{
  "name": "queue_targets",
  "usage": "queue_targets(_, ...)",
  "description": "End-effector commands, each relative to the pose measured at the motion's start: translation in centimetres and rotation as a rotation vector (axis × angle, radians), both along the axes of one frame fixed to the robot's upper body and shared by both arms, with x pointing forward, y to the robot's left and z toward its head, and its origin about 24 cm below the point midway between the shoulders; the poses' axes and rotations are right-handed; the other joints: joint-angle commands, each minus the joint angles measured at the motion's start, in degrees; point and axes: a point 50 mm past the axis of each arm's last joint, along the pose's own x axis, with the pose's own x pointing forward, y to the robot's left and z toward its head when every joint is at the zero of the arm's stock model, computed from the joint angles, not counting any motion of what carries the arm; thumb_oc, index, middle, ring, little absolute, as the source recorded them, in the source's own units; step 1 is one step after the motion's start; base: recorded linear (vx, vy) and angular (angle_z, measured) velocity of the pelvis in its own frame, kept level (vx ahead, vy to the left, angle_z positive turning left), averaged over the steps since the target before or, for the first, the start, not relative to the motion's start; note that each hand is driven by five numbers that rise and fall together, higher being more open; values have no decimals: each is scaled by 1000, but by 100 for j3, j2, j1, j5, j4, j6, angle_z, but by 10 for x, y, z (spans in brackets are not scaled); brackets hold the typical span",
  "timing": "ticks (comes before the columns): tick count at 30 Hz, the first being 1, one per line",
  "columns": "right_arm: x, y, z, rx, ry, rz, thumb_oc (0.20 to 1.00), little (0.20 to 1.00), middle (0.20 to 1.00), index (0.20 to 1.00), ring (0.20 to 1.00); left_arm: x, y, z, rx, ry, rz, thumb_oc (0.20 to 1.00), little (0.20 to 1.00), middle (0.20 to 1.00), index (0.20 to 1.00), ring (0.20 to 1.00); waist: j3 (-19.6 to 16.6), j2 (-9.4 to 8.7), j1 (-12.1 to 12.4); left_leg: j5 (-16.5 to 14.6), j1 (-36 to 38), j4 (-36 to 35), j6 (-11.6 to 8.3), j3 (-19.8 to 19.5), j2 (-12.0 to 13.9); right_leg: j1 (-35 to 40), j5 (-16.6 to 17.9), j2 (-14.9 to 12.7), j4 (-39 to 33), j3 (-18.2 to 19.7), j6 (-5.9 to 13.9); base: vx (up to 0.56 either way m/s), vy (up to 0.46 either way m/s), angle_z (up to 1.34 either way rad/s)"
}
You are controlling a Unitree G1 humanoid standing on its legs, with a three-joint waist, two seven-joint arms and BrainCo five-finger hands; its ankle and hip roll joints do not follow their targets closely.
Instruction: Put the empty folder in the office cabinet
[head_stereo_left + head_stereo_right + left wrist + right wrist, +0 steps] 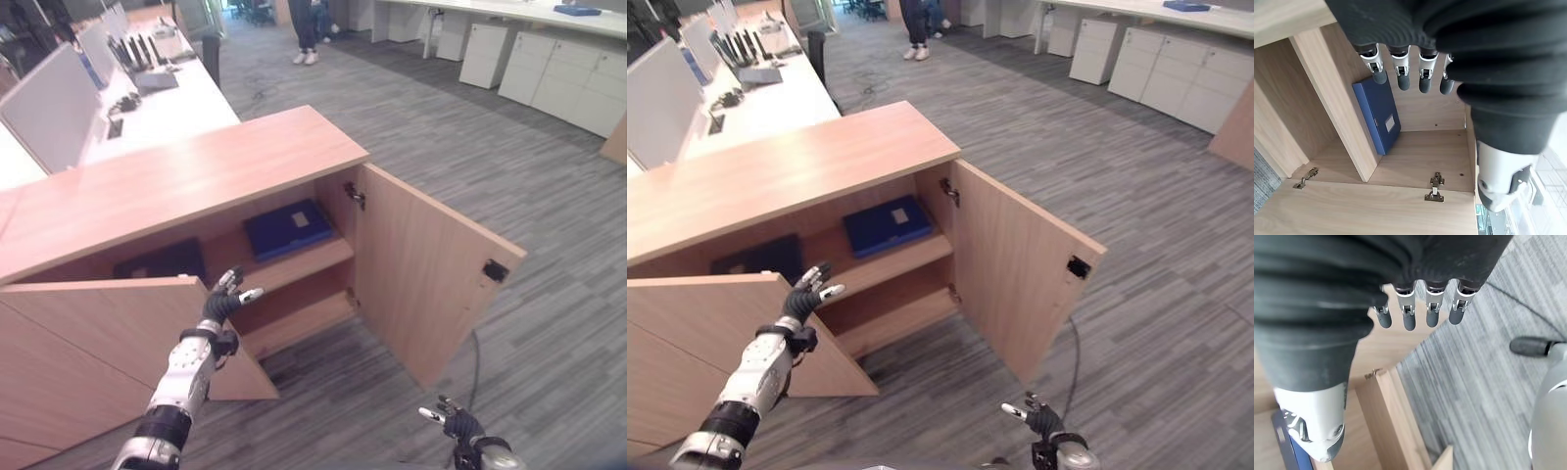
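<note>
A blue folder (287,228) lies flat on the upper shelf of the open wooden cabinet (176,176); it also shows in the left wrist view as the blue folder (1377,115). My left hand (223,300) hovers in front of the shelf with straight fingers, holding nothing, just left of and below the folder. My right hand (458,423) hangs low over the carpet near the bottom edge, fingers relaxed and empty. A dark flat item (162,260) lies on the same shelf further left.
The right cabinet door (421,274) stands wide open, and the left door (118,323) swings out toward me. A desk with dividers (127,88) runs behind the cabinet. A person's legs (306,29) stand at the far back. White drawer units (549,69) line the right.
</note>
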Motion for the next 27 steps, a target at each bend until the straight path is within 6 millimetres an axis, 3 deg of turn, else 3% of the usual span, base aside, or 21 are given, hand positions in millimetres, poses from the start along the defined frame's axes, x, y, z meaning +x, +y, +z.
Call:
queue_targets(1, 23, 5, 10, 2, -93, 45, 1000, 1000, 1000, 1000, 1000, 16, 14, 29, 86, -126, 11, 1000, 1000, 1000, 1000, 1000, 95, -117, 21, -462, -320, 389, 226, -484, -412, 200, -555, -54, 191, 253, 129, 167, 10, -62)
queue_targets(2, 25, 3, 11, -8, -94, 46, 1000, 1000, 1000, 1000, 1000, 17, 15, 28, 95, -123, 18, 1000, 1000, 1000, 1000, 1000, 99, -160, 191, -760, -546, -17, 330, -1059, -819, 206, -559, -63, 182, 467, 168, 162, 8, -57)
queue_targets(5, 30, 3, 13, -13, -100, 59, 1000, 1000, 1000, 1000, 1000, 19, 20, 32, 116, -131, 30, 1000, 1000, 1000, 1000, 1000, 120, -160, 276, -776, -645, -373, 353, -1465, -1071, 202, -582, -7, 168, 717, 229, 103, 2, -72)
queue_targets(7, 30, 5, 12, -9, -95, 71, 1000, 1000, 1000, 1000, 1000, 18, 23, 31, 122, -127, 32, 1000, 1000, 1000, 1000, 1000, 83, -135, 278, -828, -501, -518, 394, -1424, -1074, 203, -571, 19, 140, 773, 249, 121, 55, -72)
queue_targets(8, 29, 8, 10, -8, -88, 86, 1000, 1000, 1000, 1000, 1000, 13, 28, 31, 116, -130, 46, 1000, 1000, 1000, 1000, 1000, -25, -92, 279, -887, -214, -808, 508, -1408, -1121, 186, -533, -12, 151, 926, 288, 128, 103, -78)
queue_targets(11, 29, 10, 9, 0, -86, 83, 1000, 1000, 1000, 1000, 1000, 11, 28, 32, 108, -134, 47, 1000, 1000, 1000, 1000, 1000, -54, -84, 284, -868, -108, -926, 532, -1337, -1130, 166, -523, -26, 169, 976, 304, 83, 78, -61)
queue_targets(16, 12, 17, 0, 34, -32, 87, 1000, 1000, 1000, 1000, 1000, -3, 19, 26, 87, -128, -26, 1000, 1000, 1000, 1000, 1000, -169, -88, 291, -753, 203, -1370, 636, -1199, -1172, 143, -459, -69, 172, 1058, 340, 24, 65, -12)
queue_targets(20, 4, 15, -5, 37, 12, 81, 1000, 1000, 1000, 1000, 1000, -24, 7, 10, 55, -54, -147, 1000, 1000, 1000, 1000, 1000, -182, -101, 343, -761, 255, -1496, 717, -1208, -1215, 97, -442, -90, 196, 1014, 394, -5, 63, 7)
queue_targets(27, 15, 14, -2, 19, -3, 97, 1000, 1000, 1000, 1000, 1000, -56, 0, -16, 5, 53, -175, 1000, 1000, 1000, 1000, 1000, -130, -148, 542, -806, 311, -1520, 780, -1081, -1221, 12, -376, -87, 244, 829, 425, -25, 12, -8)
